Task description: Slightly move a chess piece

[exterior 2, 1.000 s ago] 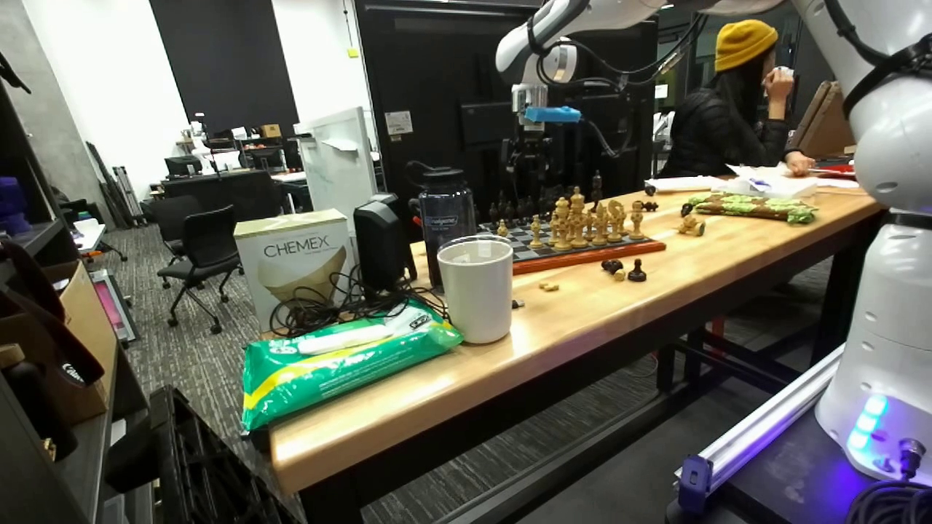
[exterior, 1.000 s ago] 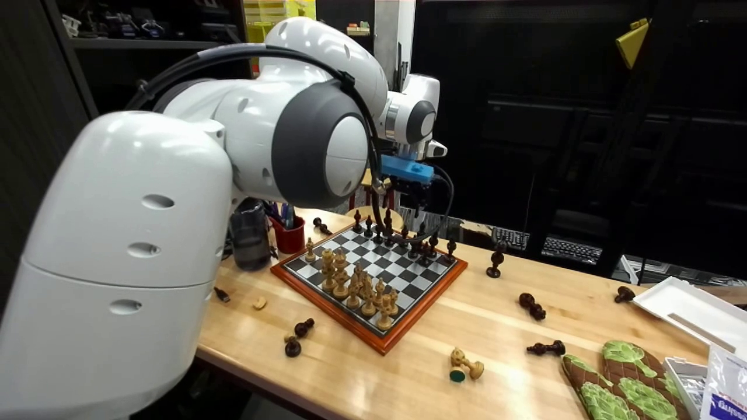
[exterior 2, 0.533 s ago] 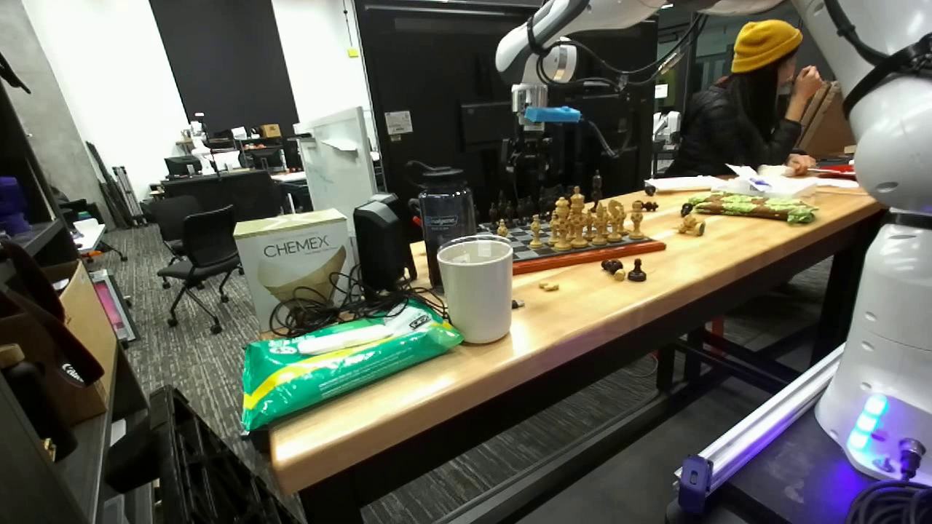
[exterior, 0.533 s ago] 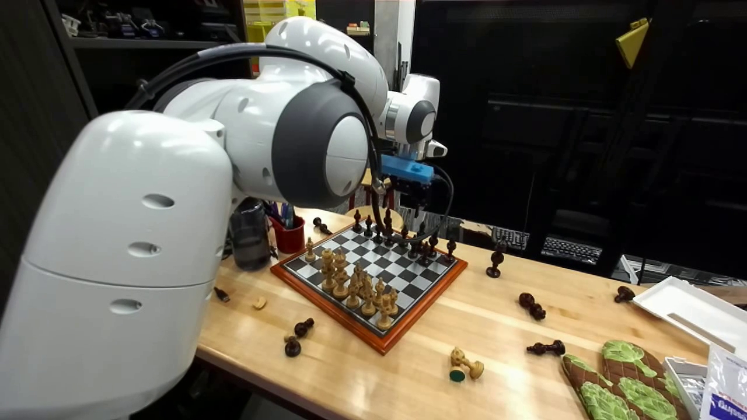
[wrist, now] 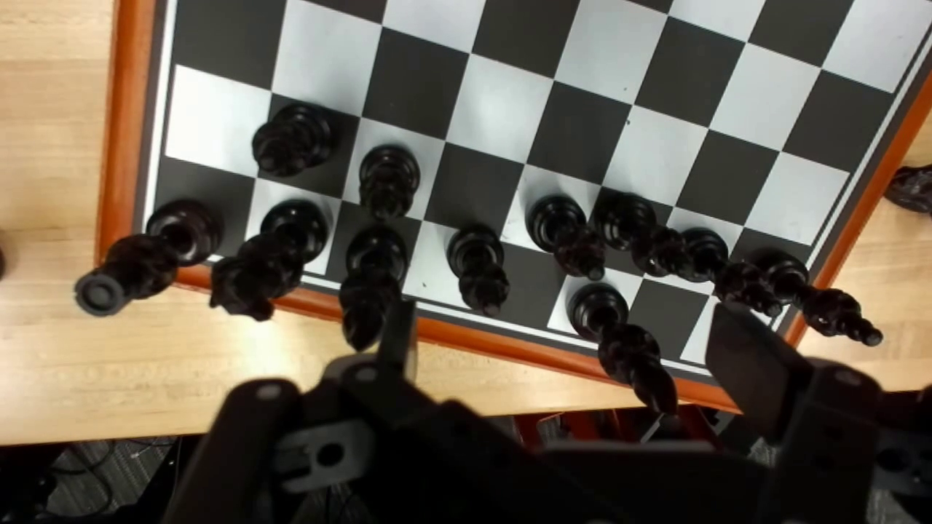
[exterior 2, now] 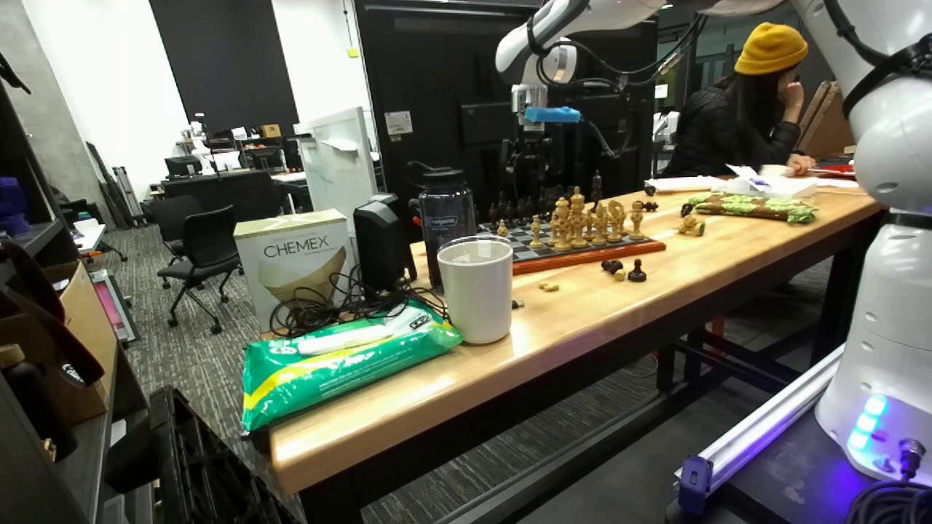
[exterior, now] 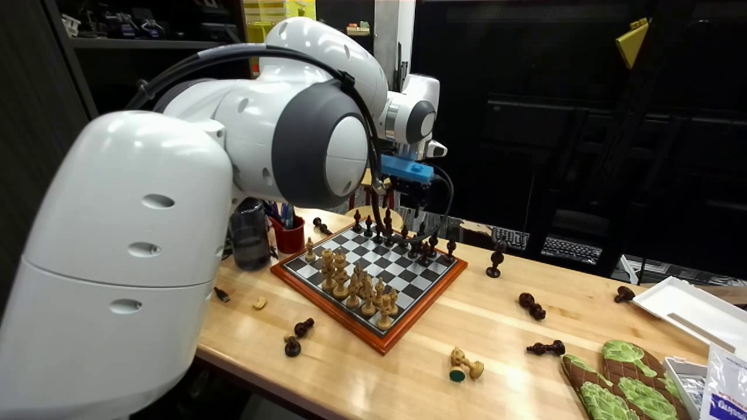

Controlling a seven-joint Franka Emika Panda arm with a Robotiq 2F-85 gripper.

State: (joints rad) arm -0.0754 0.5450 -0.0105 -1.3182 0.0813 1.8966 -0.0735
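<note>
A chessboard with an orange-brown rim (exterior: 402, 337) lies on the table and also shows in the wrist view (wrist: 124, 109). Light wooden pieces (exterior: 367, 297) stand on its near half in both exterior views. Dark pieces (wrist: 477, 269) stand along the far side. My gripper (wrist: 566, 320) is open and empty above the dark pieces. In the wrist view a tall dark piece (wrist: 628, 353) appears between the spread fingers, lower than them and apart from them. In an exterior view the gripper (exterior 2: 529, 164) hangs above the board; its fingertips are hard to see against the dark background.
A dark piece (exterior: 495, 261) stands right of the board. Fallen pieces (exterior: 465, 364) lie on the table. A red cup (exterior: 289, 236), a bottle (exterior 2: 444, 218) and a white mug (exterior 2: 477, 291) stand to the left. A patterned mitt (exterior: 630, 379) lies right.
The arm, gripper and chess pieces show no visible movement. The seated person in the yellow hat in the background has shifted to the right.
</note>
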